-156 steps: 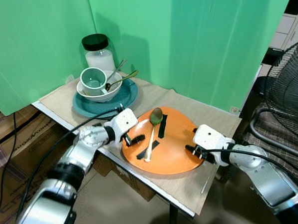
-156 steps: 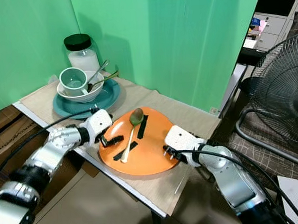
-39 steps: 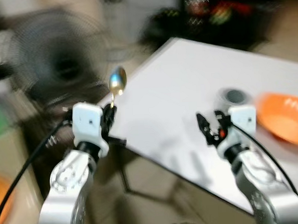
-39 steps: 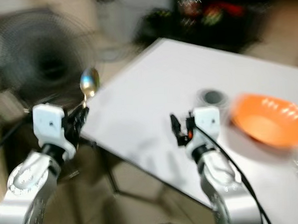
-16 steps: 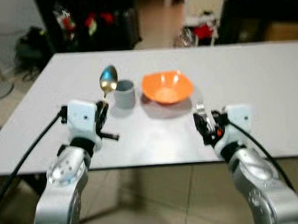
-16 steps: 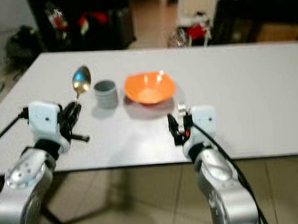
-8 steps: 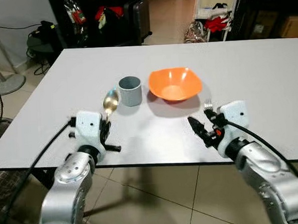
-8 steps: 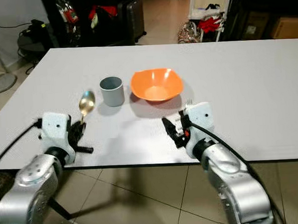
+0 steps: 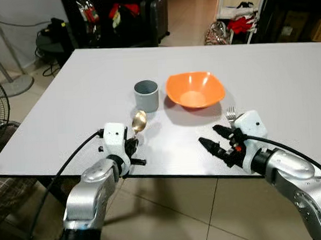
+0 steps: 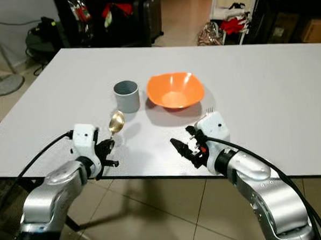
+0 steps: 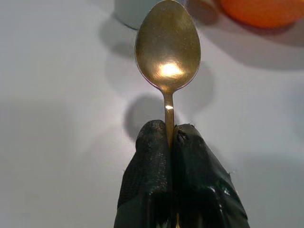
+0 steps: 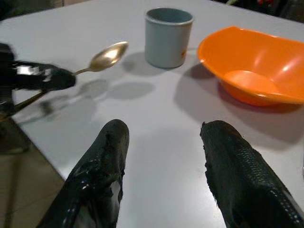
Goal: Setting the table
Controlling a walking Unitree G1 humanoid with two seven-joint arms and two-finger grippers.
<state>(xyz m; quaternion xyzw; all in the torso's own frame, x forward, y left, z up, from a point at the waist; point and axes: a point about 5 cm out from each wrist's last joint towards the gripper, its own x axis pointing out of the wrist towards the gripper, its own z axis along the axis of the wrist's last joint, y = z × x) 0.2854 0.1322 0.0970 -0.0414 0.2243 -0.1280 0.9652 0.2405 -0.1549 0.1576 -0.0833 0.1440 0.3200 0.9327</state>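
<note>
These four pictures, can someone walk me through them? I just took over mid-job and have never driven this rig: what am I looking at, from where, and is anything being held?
The two wide pictures come from the robot's head, looking down at a white table. The silver arms at the bottom are its own. The two close pictures are wrist cameras looking along each gripper's black fingers.

On the table stand a grey cup and, beside it, an orange bowl.

The left gripper is at the table's near edge, shut on the handle of a gold spoon, whose bowl points toward the cup, above the tabletop. The right gripper is open over the near edge, in front of the orange bowl, holding nothing between its fingertips. Fork-like tines show beside its wrist; I cannot tell what carries them.
</note>
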